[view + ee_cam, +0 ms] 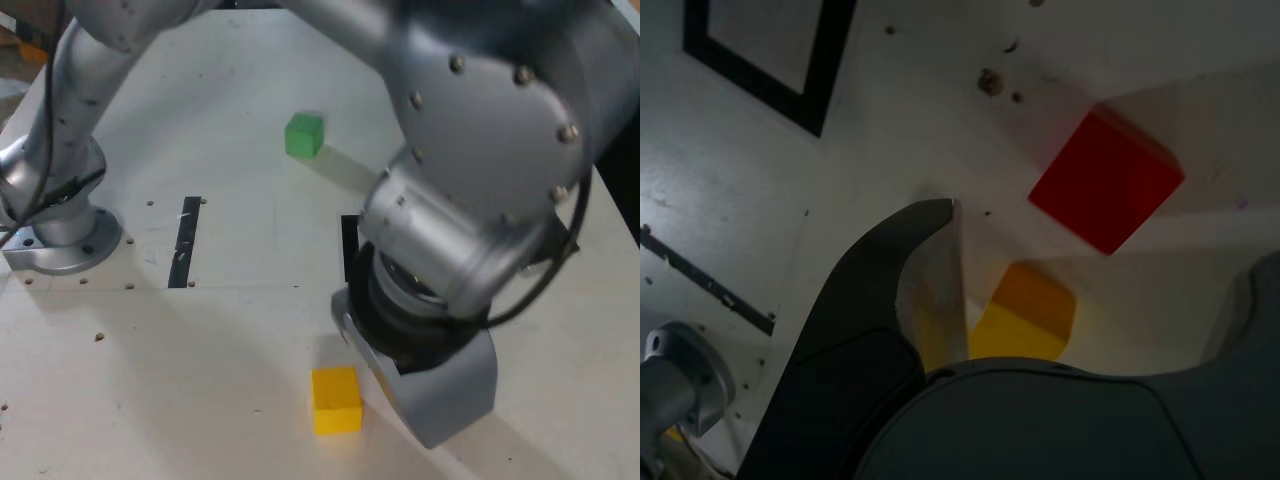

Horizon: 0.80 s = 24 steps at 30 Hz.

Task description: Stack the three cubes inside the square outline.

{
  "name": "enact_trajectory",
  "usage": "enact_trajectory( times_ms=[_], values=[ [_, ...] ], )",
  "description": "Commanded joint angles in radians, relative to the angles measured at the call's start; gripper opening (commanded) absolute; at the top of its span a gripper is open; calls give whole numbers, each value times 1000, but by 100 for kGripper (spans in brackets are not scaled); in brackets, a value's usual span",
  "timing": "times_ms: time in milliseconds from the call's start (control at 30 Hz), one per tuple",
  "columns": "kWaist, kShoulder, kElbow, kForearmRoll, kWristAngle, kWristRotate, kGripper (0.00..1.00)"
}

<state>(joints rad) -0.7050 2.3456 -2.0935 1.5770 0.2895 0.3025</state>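
I am lowering the spread-jawed gripper [1080, 300] around the red cube, near the yellow cube, risking nudging it away from the square outline [765, 60].

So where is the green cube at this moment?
In the exterior view the green cube sits alone at the table's far side, left of the arm's wrist, beyond the black tape strip.

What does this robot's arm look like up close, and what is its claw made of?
The arm is silver-grey metal: fat rounded joints with small bolts, on a round bolted base. Thin black cables run along it. The gripper is dark grey, with smooth curved fingers.
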Motion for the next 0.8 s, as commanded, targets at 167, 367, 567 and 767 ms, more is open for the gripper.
enact_trajectory(
  times_ms=[167,367,567,767],
  values=[
    [12,49,-7,-24,3,6,89],
    [15,49,4,-40,14,7,84],
    [19,46,17,-64,26,12,78],
    [19,41,31,-96,40,5,71]
  ],
)
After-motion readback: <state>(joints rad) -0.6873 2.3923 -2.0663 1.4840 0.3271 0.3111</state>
